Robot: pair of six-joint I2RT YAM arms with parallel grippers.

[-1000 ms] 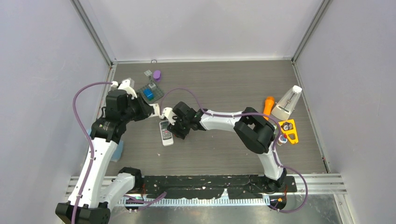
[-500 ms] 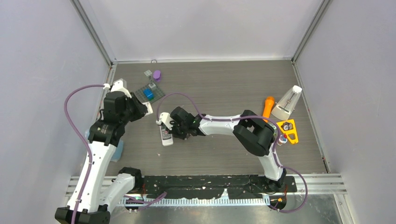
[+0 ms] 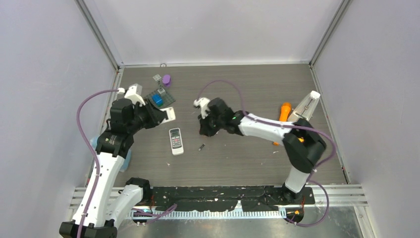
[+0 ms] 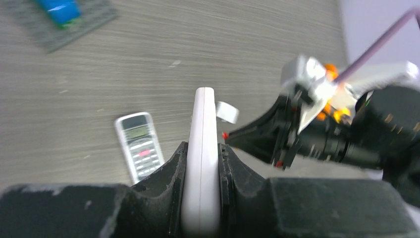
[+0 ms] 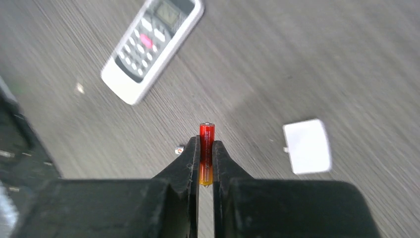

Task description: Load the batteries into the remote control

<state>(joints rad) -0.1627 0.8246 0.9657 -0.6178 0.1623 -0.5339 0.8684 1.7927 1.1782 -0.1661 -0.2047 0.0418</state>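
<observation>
Early in the job, to judge by the layout: no battery seen seated anywhere. Pinched tight in the right gripper (image 5: 205, 145), a single red-orange battery (image 5: 207, 133), upright and held clear of the tabletop (image 3: 237, 158). Clamped in the left gripper (image 4: 200, 153), a flat white slab (image 4: 204, 114) seen edge-on and raised off the surface; probably a remote body held up for loading, though impossible to confirm from its thin side. Lying keypad-up between the two grippers, a remote (image 3: 176, 141), compartment out of sight. Near it, toward the right arm, a loose battery (image 3: 201, 147), too small for colour. Also down flat, a small white cover (image 5: 307, 146), apart from the rest. Left to do, on this reading: bring battery to compartment, seat it, fetch the others, refit the cover.

Plenty of bare wood grain in the middle and toward the near edge. Tighter on the left, with the wall (image 3: 49, 74) close to that arm and a grey plate (image 3: 167, 97) bearing a blue block (image 3: 157, 99) just behind the gripper. Over by the right wall, an orange tool (image 3: 285, 110) and a white metronome (image 3: 306, 110), well apart from the work. Worth minding the purple cable (image 3: 223, 84) looped above the right arm
</observation>
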